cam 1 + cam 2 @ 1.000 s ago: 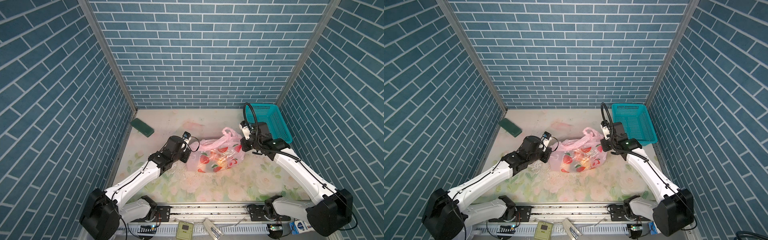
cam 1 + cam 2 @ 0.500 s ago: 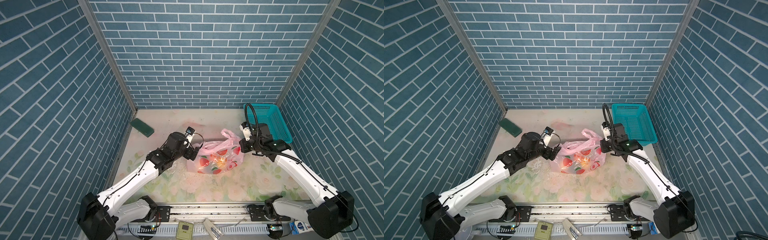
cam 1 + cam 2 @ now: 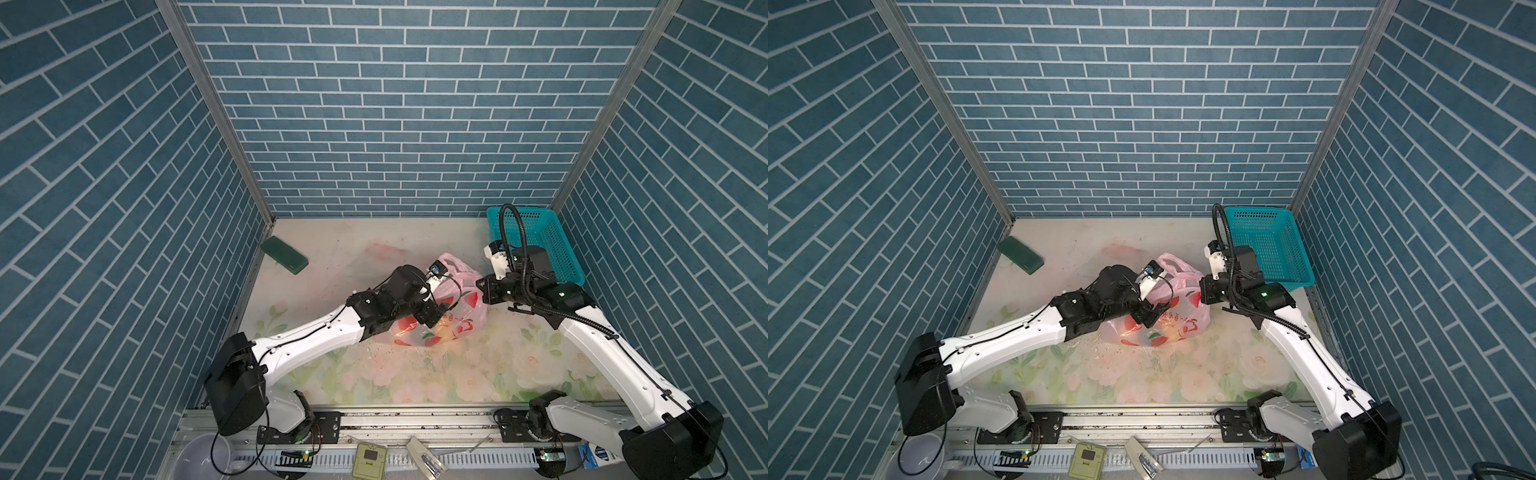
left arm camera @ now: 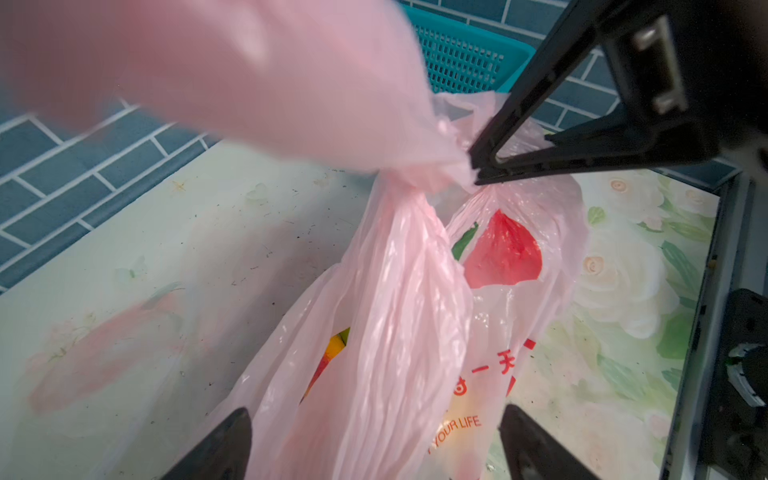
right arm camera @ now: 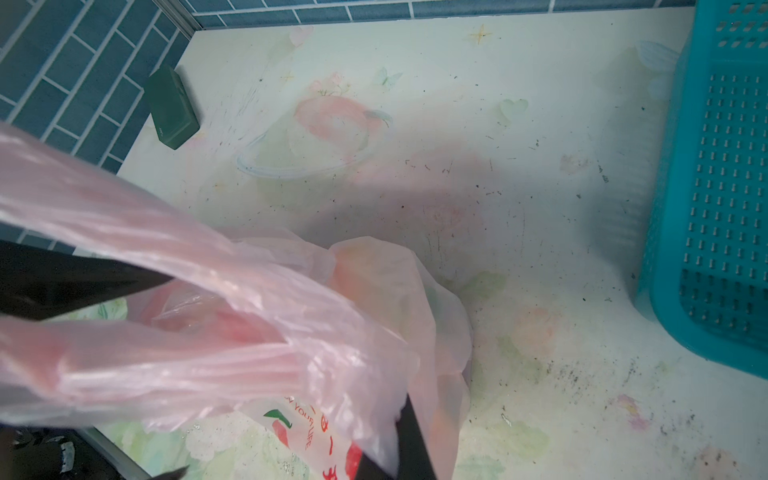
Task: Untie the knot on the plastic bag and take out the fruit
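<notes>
The floral bench (image 3: 374, 257) carries a teal basket (image 3: 552, 249) at its far right corner and the pink plastic bag (image 3: 465, 320) mid-bench. The left pincer (image 4: 380, 444) stands spread, astride the bag's body. The right pincer (image 4: 478, 166) is pressed together on the knot (image 4: 432, 170). Inside the bag, fruit (image 4: 334, 349) shows dimly.

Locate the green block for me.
In both top views the green block lies far back on the left, beside the brick wall, well clear of the pink bag.
</notes>
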Available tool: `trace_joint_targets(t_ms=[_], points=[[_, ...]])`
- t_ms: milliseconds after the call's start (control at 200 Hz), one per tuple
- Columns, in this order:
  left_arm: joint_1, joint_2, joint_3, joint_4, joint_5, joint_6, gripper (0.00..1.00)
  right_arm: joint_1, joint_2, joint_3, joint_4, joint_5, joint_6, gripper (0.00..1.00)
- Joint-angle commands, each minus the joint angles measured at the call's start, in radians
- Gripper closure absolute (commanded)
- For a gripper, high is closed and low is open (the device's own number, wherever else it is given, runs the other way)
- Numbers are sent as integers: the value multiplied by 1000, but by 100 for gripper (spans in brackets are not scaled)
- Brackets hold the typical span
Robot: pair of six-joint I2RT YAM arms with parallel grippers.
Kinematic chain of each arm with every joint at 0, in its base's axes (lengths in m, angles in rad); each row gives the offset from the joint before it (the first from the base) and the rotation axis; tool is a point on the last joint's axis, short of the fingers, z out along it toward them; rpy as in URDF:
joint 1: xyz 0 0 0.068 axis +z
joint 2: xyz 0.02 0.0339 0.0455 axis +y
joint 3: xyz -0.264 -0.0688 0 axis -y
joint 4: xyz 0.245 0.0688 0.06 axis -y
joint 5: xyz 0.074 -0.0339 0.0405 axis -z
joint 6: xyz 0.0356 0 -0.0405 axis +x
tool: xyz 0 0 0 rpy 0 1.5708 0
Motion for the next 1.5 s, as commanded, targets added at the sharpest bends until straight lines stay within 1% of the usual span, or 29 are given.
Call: trace_joint_targets(t_ms=[0,30,65,180,255,310,405,595,705,830,915,990,1105,1145,1270,1345,1440,1455,1495], points=[[-8,10,39,77,-99,20,16,2,-29,51,-11,-17,30,100],[-7,9,35,86,-112,25,20,2,-33,48,-8,-15,31,100],[-8,10,30,91,-127,32,27,1,-38,43,-6,-12,31,100],[-7,3,12,88,-159,51,61,1,-49,34,0,0,32,100],[-8,-22,-4,80,-166,54,79,2,-51,27,0,9,31,100],[-7,-53,-21,66,-170,53,89,2,-48,23,-5,23,31,100],[-7,-134,-56,31,-173,51,99,0,-44,17,-23,49,34,100],[-5,-344,-152,-57,-221,19,100,-2,-72,-21,-52,73,56,100],[-3,-445,-216,-105,-251,-20,100,-1,-98,-64,-48,44,81,100],[-4,-529,-293,-118,-251,-68,100,0,-125,-150,-8,-18,123,100],[-6,-549,-339,-111,-234,-96,100,5,-153,-239,38,-56,159,100],[-5,-552,-370,-110,-217,-118,100,22,-178,-311,64,-60,191,100],[-6,-572,-407,-120,-222,-145,100,62,-201,-402,70,-22,232,100],[-6,-588,-451,-113,-231,-150,100,70,-205,-431,73,-12,245,100],[-5,-628,-530,-73,-270,-165,100,77,-196,-512,96,13,285,100],[-5,-622,-541,-54,-276,-165,100,77,-181,-523,103,1,287,100],[-6,-602,-492,-63,-269,-153,100,77,-182,-440,21,11,235,100],[-6,-600,-483,-63,-268,-149,100,77,-184,-420,1,17,224,97],[-5,-597,-459,-64,-267,-133,100,77,-192,-361,-50,25,195,81]])
